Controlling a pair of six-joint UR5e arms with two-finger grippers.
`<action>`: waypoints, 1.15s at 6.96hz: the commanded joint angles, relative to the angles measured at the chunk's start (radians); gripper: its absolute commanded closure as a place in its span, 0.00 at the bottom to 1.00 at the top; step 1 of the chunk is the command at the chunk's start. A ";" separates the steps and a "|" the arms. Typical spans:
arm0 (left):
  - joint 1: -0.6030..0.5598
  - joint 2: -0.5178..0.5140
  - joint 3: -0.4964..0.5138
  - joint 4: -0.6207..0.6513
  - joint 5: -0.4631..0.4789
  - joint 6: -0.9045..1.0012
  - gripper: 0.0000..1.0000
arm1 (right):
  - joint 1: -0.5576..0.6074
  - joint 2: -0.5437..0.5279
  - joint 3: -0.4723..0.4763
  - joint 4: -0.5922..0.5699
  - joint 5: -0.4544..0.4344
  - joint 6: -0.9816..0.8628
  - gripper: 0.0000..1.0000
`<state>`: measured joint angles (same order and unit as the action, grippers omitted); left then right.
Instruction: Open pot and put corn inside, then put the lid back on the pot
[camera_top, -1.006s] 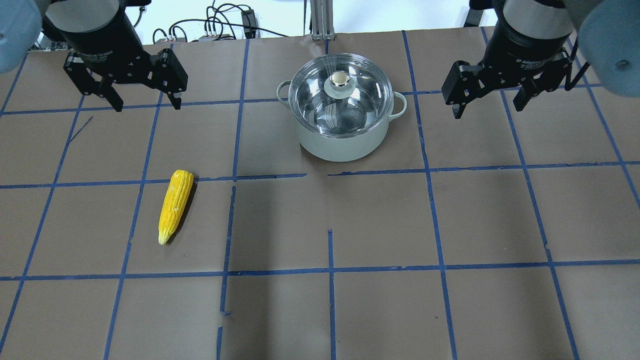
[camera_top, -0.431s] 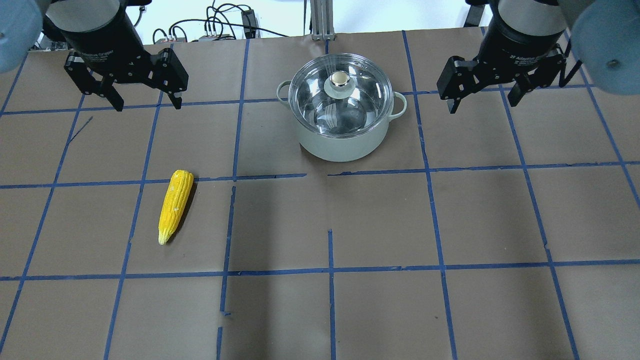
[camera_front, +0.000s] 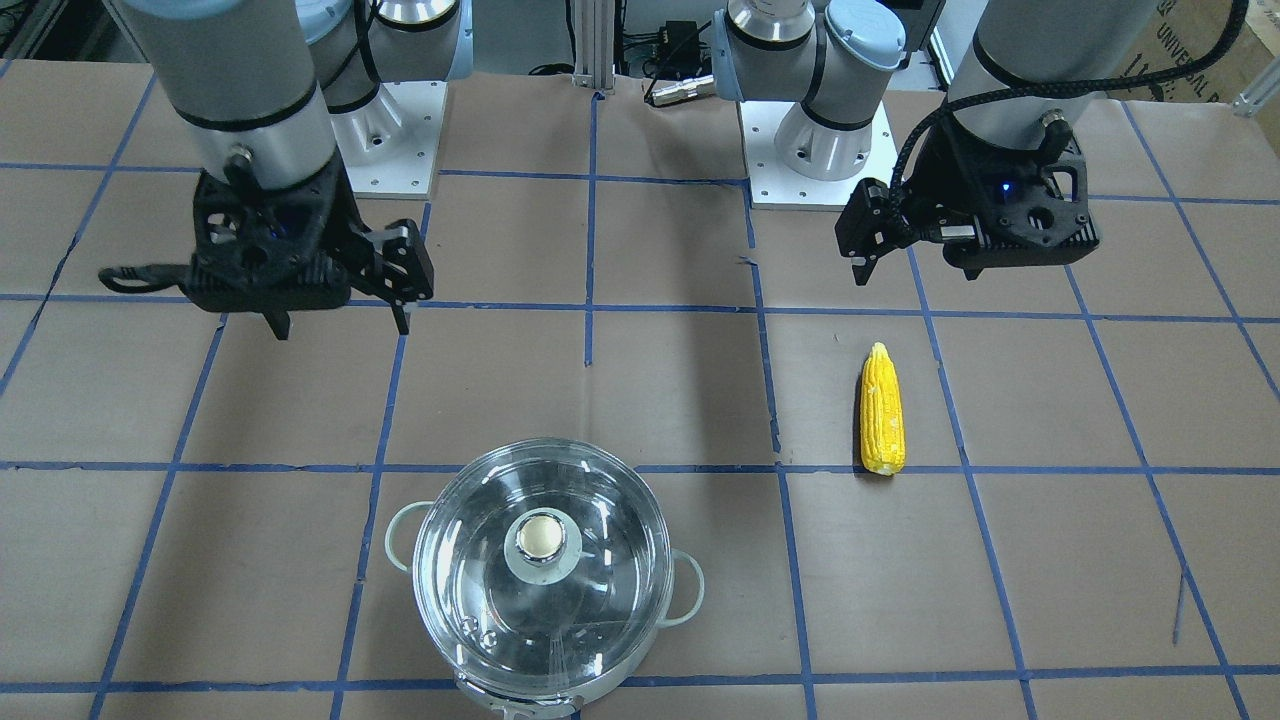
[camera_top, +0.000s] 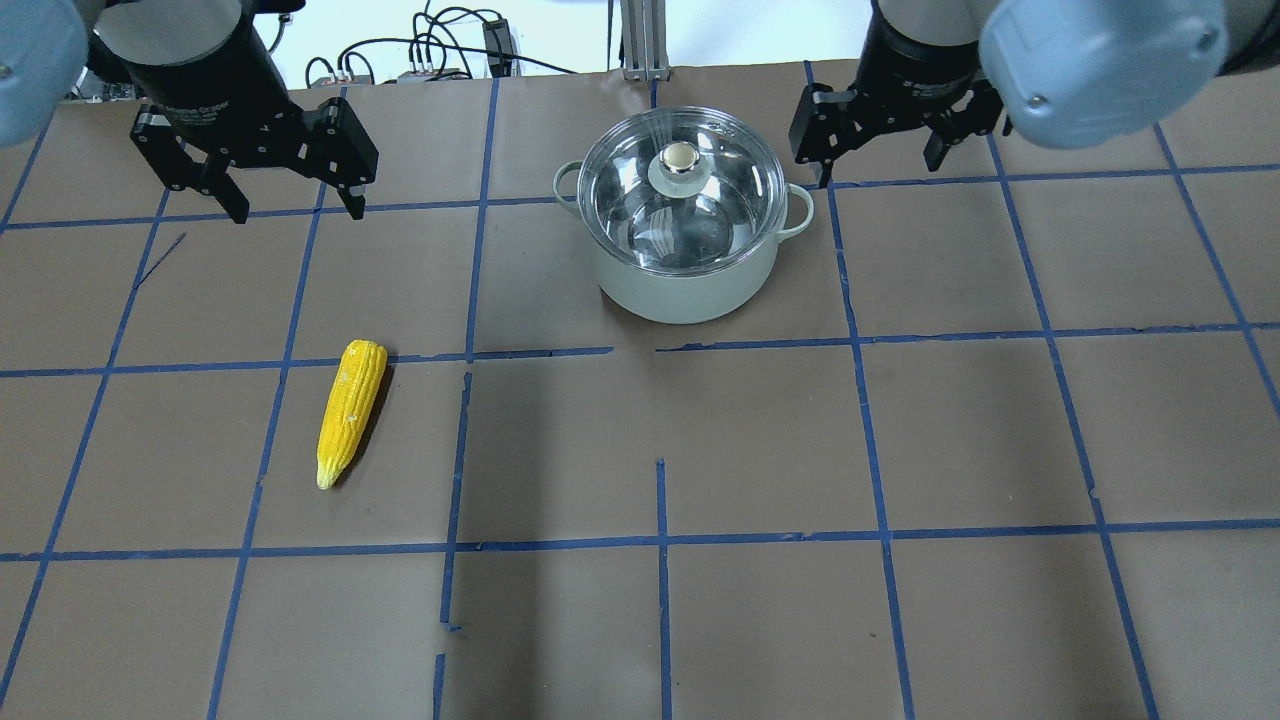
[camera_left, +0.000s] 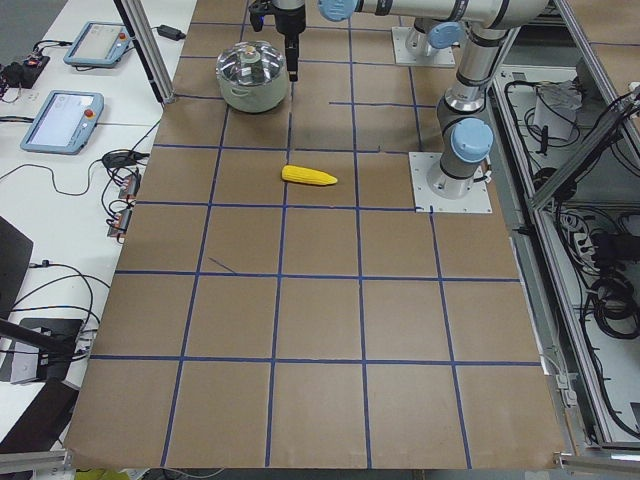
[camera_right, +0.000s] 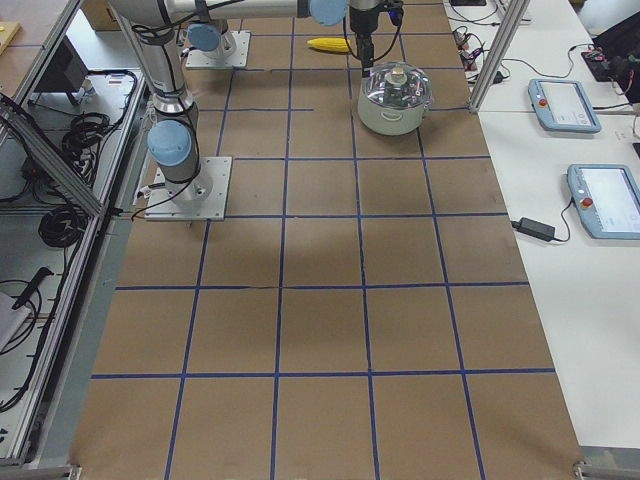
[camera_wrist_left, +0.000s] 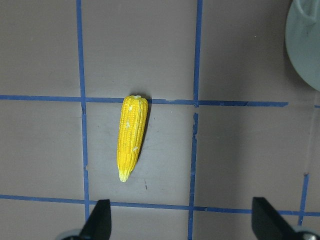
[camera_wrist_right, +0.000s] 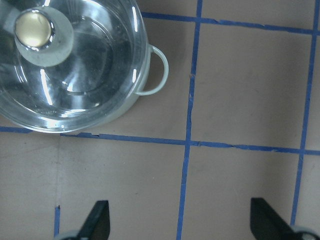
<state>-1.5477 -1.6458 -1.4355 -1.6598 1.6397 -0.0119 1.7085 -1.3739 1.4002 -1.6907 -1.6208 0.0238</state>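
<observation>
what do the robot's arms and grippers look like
The left arm and right arm are both silver-grey tubes with pale blue joint caps. The left gripper and right gripper are black and two-fingered. A black braided cable loops along the left arm's wrist.
</observation>
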 joint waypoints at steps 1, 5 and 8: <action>0.001 -0.002 0.007 0.000 -0.006 0.003 0.00 | 0.077 0.244 -0.249 0.003 -0.004 0.042 0.02; 0.003 0.009 -0.008 -0.005 0.000 0.021 0.00 | 0.111 0.463 -0.402 -0.015 -0.001 0.054 0.03; 0.009 0.035 -0.051 -0.003 0.006 0.093 0.00 | 0.154 0.464 -0.392 -0.014 -0.004 0.085 0.04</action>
<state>-1.5400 -1.6183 -1.4770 -1.6625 1.6436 0.0653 1.8504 -0.9125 1.0041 -1.7050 -1.6235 0.1009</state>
